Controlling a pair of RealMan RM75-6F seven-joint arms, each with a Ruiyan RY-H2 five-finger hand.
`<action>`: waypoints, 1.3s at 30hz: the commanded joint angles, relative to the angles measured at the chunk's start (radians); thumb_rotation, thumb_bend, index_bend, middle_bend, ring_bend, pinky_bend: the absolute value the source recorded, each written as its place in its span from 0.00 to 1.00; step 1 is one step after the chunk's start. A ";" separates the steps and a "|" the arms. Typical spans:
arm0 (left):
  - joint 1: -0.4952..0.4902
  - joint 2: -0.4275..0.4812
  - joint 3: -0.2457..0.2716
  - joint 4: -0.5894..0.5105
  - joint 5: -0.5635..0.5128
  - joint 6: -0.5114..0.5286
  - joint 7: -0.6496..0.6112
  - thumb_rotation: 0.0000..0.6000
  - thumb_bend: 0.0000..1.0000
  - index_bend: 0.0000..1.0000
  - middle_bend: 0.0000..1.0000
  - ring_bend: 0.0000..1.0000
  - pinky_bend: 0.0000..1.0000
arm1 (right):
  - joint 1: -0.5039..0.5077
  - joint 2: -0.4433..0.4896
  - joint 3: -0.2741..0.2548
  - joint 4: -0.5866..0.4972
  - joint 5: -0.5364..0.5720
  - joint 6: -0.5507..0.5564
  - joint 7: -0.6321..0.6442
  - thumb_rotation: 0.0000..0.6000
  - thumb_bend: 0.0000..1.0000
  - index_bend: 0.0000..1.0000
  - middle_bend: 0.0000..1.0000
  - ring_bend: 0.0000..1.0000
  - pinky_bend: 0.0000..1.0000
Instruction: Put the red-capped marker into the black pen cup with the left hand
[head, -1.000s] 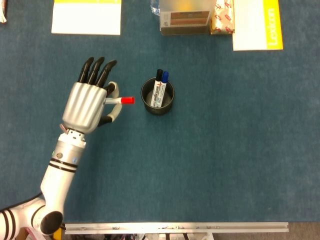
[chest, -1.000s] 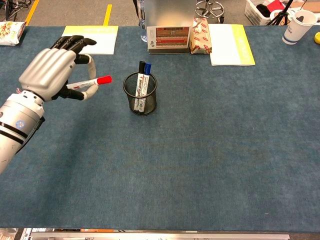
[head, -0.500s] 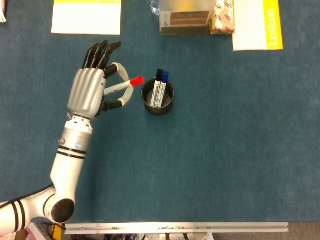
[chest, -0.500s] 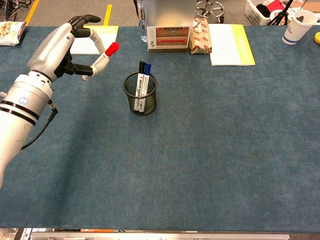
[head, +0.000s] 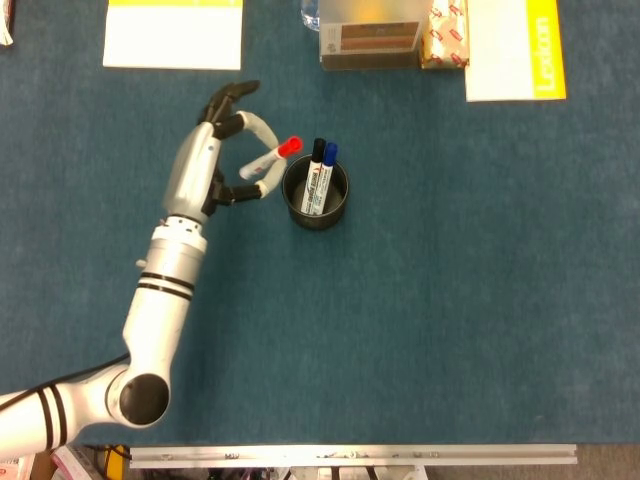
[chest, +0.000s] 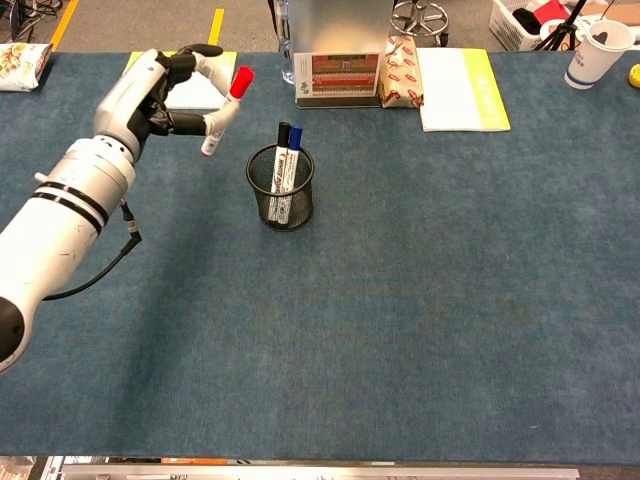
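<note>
At the far left, the robot's silver left hand (head: 205, 165) (chest: 150, 95) is holding the red-capped white marker (head: 274, 158) (chest: 224, 108) above the blue felt tabletop (head: 450, 300) (chest: 450, 300), its white-tipped thumb and finger pinching the barrel while the others are arching over it. Compared with half a second ago, the hand is turning more onto its edge and sitting further right and higher over the tabletop; the marker, which was lying at a shallower slant, is now standing steeper, red cap up and to the right. In the head view its cap is now just beside the left rim of the black mesh pen cup (head: 315, 203) (chest: 280, 195), closer than before, though the marker is not inside the cup. In the chest view it is hanging up and left of the cup, clear of it.

The cup is standing where it stood, already carrying a black-capped marker (head: 317, 160) (chest: 283, 140) and a blue-capped marker (head: 329, 160) (chest: 295, 140), both upright and leaning together.

The right hand is not showing in either view.
</note>
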 joint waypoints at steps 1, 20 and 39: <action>-0.023 -0.012 -0.021 0.014 -0.045 -0.050 -0.042 1.00 0.34 0.58 0.13 0.00 0.00 | 0.000 0.001 0.001 -0.001 0.001 0.000 0.001 1.00 0.00 0.47 0.31 0.25 0.46; -0.085 -0.080 -0.028 0.028 -0.073 -0.041 -0.024 1.00 0.35 0.59 0.14 0.00 0.00 | 0.002 0.003 0.000 -0.004 0.007 -0.005 -0.001 1.00 0.00 0.47 0.31 0.25 0.46; -0.107 -0.120 -0.021 0.032 -0.157 -0.069 -0.015 1.00 0.35 0.59 0.14 0.00 0.00 | 0.000 0.006 -0.001 -0.008 0.004 0.000 0.004 1.00 0.00 0.47 0.31 0.25 0.46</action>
